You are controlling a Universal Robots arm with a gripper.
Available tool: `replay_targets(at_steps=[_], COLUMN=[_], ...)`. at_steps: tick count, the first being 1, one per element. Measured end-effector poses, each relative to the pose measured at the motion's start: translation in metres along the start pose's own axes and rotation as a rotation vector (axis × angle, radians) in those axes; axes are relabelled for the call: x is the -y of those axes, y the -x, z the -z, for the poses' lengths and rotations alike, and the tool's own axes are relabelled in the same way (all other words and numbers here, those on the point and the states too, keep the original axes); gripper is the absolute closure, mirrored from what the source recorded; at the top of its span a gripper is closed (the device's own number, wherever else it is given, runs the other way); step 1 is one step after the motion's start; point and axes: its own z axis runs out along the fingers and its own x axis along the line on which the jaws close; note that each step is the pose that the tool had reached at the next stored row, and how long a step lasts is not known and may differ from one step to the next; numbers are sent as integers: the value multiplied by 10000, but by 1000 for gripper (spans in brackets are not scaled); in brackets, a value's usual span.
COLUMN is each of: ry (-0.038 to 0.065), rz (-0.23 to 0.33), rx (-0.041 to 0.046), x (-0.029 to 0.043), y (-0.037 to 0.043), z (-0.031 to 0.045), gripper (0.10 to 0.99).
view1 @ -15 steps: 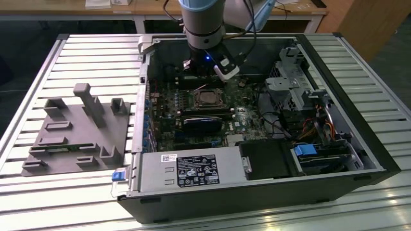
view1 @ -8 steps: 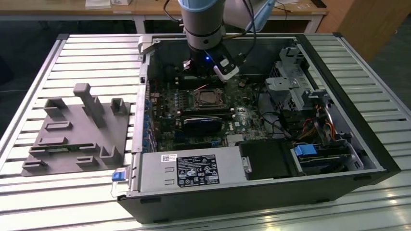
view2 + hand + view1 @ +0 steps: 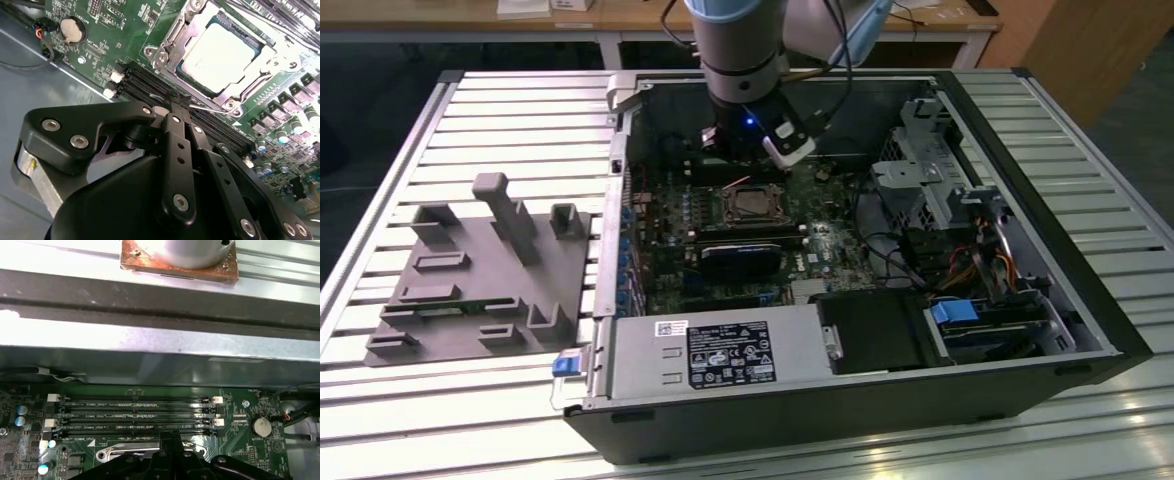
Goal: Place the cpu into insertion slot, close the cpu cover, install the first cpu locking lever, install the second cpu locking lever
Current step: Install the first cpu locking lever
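The cpu [image 3: 220, 50], a flat square chip with a silver-grey top, lies in the insertion slot [image 3: 750, 204] on the green board inside the open case. The silver cpu cover [image 3: 176, 36] lies flat around it, so the chip shows through the window. My gripper [image 3: 175, 102] hangs over the board just beside the socket, at the edge facing the memory slots [image 3: 145, 82]. Its black fingers are pressed together. A thin wire locking lever [image 3: 205, 107] runs across right at the fingertips; they do not clamp it. In the first wrist view the gripper [image 3: 172, 437] points at the socket's rim.
Long black memory slots [image 3: 135, 412] lie between the socket and the case wall [image 3: 150, 355]. A coin battery [image 3: 72, 30] sits nearby. The power supply [image 3: 714, 350] and drive cage [image 3: 934, 180] crowd the case. A grey fixture [image 3: 480, 270] stands at the exterior view's left.
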Motion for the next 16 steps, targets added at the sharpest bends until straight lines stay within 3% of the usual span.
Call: replay_targets(at_steps=[16], ry=[-167], rz=[-747], rx=[371], x=[-53], y=[-84], z=[-30], gripper=[980])
